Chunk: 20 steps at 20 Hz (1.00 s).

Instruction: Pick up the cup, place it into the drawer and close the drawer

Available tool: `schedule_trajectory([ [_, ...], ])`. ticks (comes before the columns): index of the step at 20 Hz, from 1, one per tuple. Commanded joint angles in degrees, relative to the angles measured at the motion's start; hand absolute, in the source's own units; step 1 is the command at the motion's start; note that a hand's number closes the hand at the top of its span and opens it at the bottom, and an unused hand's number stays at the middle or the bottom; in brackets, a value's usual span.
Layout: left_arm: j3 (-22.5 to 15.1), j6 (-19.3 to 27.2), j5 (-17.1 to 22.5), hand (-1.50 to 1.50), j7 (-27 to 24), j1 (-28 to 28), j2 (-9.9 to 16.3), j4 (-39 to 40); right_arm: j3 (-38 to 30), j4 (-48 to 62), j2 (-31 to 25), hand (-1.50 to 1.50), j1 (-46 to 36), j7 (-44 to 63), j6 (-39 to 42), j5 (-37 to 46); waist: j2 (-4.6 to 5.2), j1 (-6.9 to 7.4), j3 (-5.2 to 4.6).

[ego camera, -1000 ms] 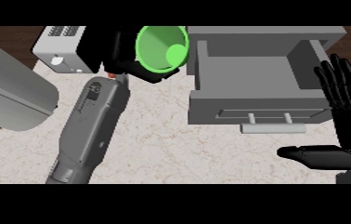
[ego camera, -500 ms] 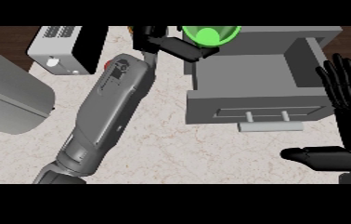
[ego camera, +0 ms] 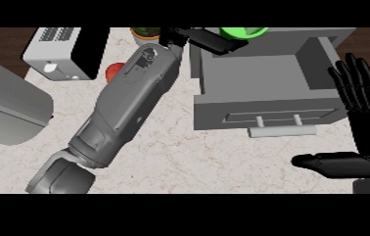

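Black and spread, the right hand (ego camera: pixel 353 127) rests at the right edge of the view with its fingers pointing up and its thumb lying low over the pale marble tabletop (ego camera: pixel 180 166). Just left of it stands the grey drawer (ego camera: pixel 260 90), pulled open, with its handle (ego camera: pixel 282 131) at the near side. The grey left forearm (ego camera: pixel 119 117) goes up across the tabletop toward the far side. There the left hand (ego camera: pixel 209 40) has its fingers curled around the green cup (ego camera: pixel 244 32), which is at the far edge of the open drawer, partly cut by the view's top. Near the forearm lies a red object (ego camera: pixel 113 72), and further left stands a white toaster (ego camera: pixel 61 54).
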Motion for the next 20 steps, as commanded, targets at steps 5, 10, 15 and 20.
schedule_trajectory([
  [5, -10.8, 3.0, 8.6, 1.50, -2.0, -0.8, 0.0, 4.6, 0.9, 2.3, 0.5, -1.50, 0.0, -1.7, 0.0, 1.5, 0.10, -0.67, 0.02],
  [10, -16.4, 6.0, 9.0, 1.50, 1.4, -3.6, 0.0, 8.7, -1.0, 5.4, -0.9, -1.50, -3.4, -1.5, 0.8, -0.4, 0.37, -0.95, 0.05],
  [15, -21.9, 4.4, 10.7, -1.50, 3.2, -1.8, 0.0, 9.6, -0.3, 4.9, -0.4, -1.50, -2.4, -2.9, 1.3, -0.1, 0.52, -1.54, 0.05],
  [20, -27.6, 8.5, 9.4, -1.50, 5.3, -3.4, 0.0, 11.5, 0.8, 1.8, 0.6, -1.50, -0.5, -2.1, 0.5, 0.7, 0.54, -2.27, 0.05],
])
